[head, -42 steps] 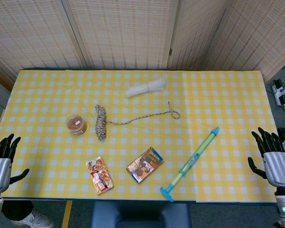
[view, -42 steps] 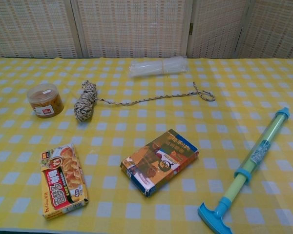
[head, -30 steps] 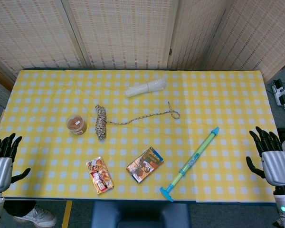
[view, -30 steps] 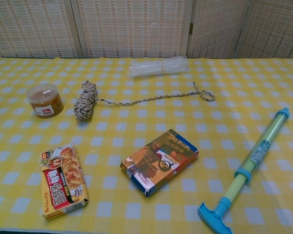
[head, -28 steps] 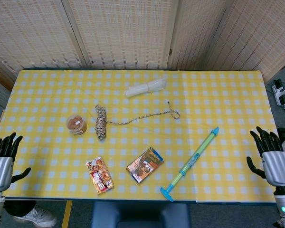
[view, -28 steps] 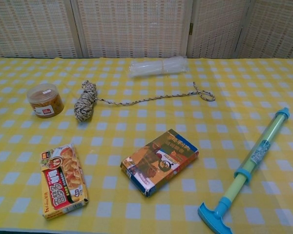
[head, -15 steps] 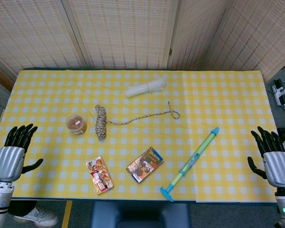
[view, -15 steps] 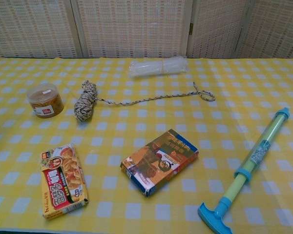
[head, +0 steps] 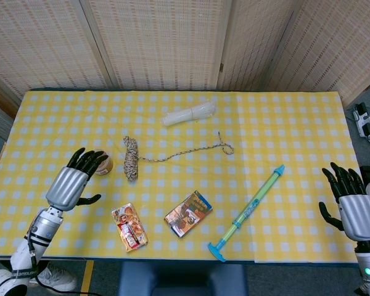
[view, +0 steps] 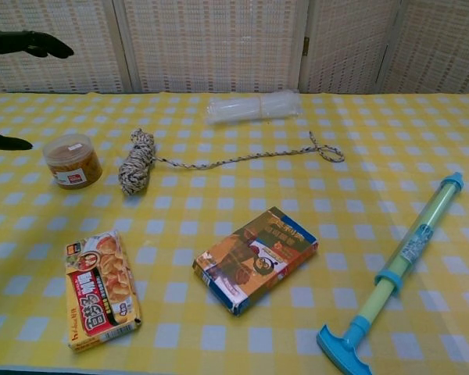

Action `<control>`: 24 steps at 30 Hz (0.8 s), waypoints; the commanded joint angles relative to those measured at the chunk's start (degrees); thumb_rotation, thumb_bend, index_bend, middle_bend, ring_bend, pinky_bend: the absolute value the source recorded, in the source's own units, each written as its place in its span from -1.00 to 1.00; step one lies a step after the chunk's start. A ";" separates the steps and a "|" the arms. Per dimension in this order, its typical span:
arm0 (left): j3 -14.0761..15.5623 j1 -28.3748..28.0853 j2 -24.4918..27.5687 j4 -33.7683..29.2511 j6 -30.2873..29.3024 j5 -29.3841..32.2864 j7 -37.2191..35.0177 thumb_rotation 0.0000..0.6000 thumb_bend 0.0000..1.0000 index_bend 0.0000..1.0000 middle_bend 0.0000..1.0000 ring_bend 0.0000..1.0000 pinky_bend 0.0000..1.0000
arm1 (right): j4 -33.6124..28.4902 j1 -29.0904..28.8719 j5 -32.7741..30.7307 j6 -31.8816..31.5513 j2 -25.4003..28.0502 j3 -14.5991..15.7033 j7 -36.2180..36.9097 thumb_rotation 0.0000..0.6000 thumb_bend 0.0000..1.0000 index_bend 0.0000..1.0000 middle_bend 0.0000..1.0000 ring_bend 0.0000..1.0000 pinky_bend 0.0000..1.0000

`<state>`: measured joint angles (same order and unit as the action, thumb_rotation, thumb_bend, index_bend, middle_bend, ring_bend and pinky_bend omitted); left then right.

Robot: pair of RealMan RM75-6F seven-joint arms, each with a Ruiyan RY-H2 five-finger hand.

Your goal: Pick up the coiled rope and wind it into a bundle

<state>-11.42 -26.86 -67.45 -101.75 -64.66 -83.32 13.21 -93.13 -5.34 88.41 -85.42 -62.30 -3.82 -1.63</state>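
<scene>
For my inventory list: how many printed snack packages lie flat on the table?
2. The red snack pack lies near the front left edge; the orange box lies to its right, near the front centre. None seem hidden.

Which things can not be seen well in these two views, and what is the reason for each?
- Left hand: the chest view's left edge cuts off all but dark fingertips.
- Right hand: absent from chest view.
- Round tub: in head view the left hand's fingers partly cover it.
- Snack packet and printed box: print too small to read.
</scene>
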 commanded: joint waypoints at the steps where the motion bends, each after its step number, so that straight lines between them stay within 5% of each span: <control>1: -1.09 -4.42 -3.32 -0.43 4.98 3.57 2.85 1.00 -0.63 -0.70 -0.68 -0.71 -0.87 | -0.01 -0.01 0.01 0.03 -0.01 0.04 -0.03 0.90 -0.07 -1.00 -1.00 -0.90 -1.00; 14: -3.16 -13.29 -14.90 4.89 10.81 18.55 9.77 1.00 -0.63 -0.70 -0.53 -0.48 -0.55 | 0.38 0.39 -0.33 -0.20 -0.03 0.27 0.37 0.93 -0.07 -1.00 -1.00 -0.90 -1.00; 24: -5.49 -18.59 -23.92 14.50 8.88 32.29 16.35 1.00 -0.63 -0.70 -0.53 -0.43 -0.47 | 0.53 0.23 -0.23 -0.10 -0.14 0.23 0.44 0.96 -0.07 -1.00 -1.00 -0.89 -1.00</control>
<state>-16.14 -44.05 -89.31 -89.48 -54.87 -53.50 27.84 -92.60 -5.12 88.20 -85.53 -62.44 -3.59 -1.20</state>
